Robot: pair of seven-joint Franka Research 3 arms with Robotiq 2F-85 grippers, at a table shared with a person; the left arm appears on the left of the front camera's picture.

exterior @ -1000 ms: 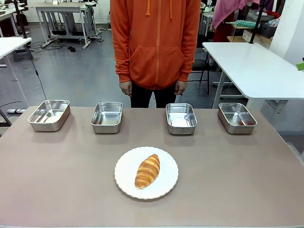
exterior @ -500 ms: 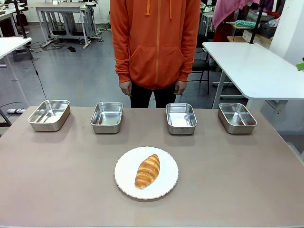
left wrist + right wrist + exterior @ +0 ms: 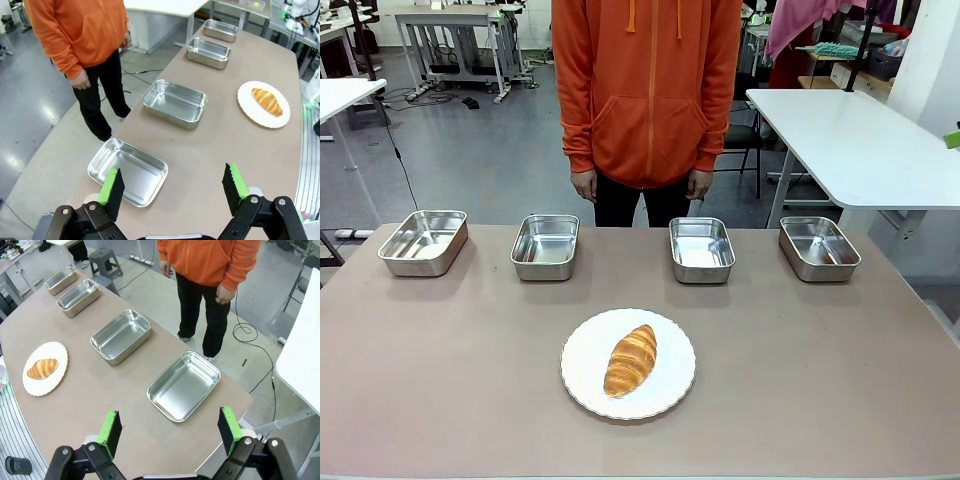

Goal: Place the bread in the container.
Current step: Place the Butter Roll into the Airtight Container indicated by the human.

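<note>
Resting on the plate [image 3: 582,366], the bread [image 3: 631,360] has bare table [image 3: 810,385] all round; left gripper [image 3: 171,181] and right gripper [image 3: 169,424] gape empty.

Bright even light, sharp focus; steel trays [image 3: 701,274] glint, wrist views bow

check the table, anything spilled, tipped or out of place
Nothing stands out. The bread lies whole on the white plate, the four steel trays stand level and empty in a row at the far side, and nothing is spilled on the table.
</note>
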